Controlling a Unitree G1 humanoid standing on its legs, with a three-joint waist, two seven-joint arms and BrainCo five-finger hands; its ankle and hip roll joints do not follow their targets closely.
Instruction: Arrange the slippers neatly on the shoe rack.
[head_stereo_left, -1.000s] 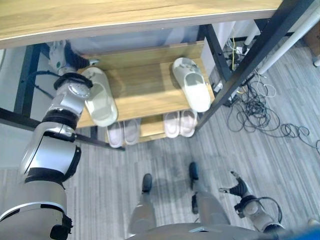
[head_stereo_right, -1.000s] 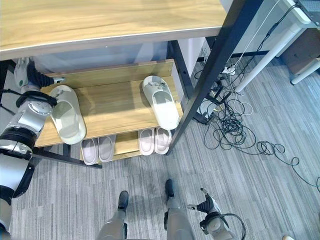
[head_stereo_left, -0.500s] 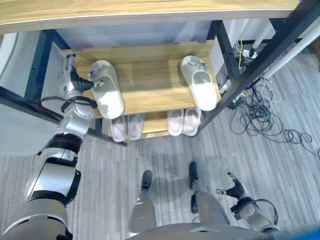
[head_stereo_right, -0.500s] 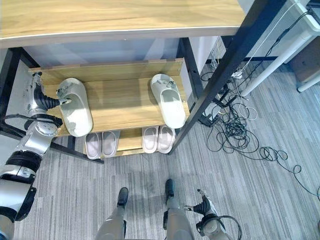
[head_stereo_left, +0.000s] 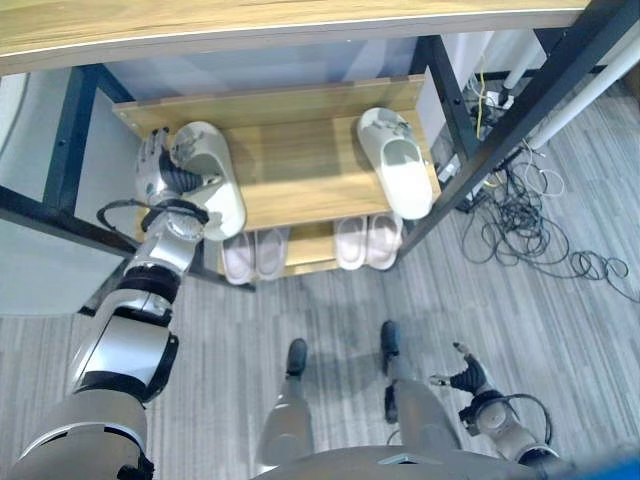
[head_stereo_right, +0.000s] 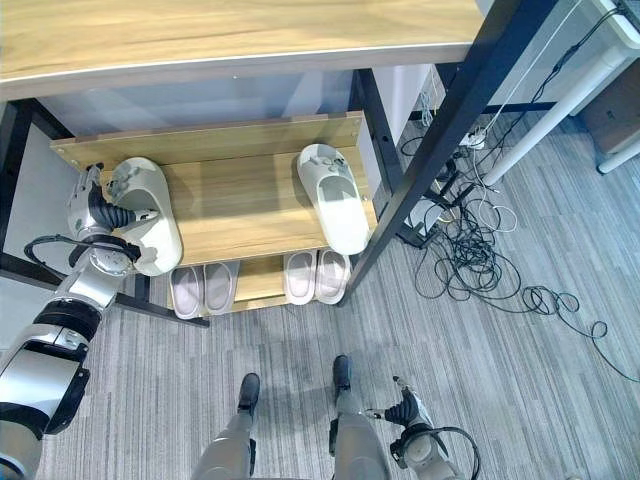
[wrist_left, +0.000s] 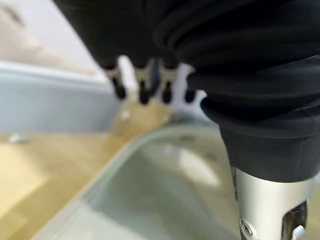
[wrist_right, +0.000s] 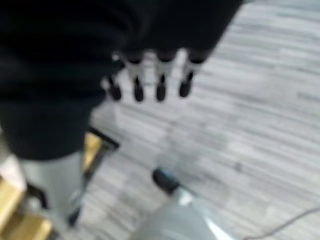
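Matt, smooth pale slippers (head_stereo_left: 402, 165) lie on a wood-grain shelf (head_stereo_left: 300, 170).

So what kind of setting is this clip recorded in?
Probably an office or lab corner, not a home entryway. A wooden shoe rack with slippers stands on grey carpet-like flooring, beside a tangle of cables and the white legs of a desk.

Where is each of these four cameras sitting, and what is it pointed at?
Left eye view: on the head, looking down at the shoe rack; left hand on a slipper.
Right eye view: beside it, same scene; right hand low over the floor.
Left wrist view: along the left hand's fingers, that slipper beneath.
Right wrist view: along the right hand's fingers, at the floor.
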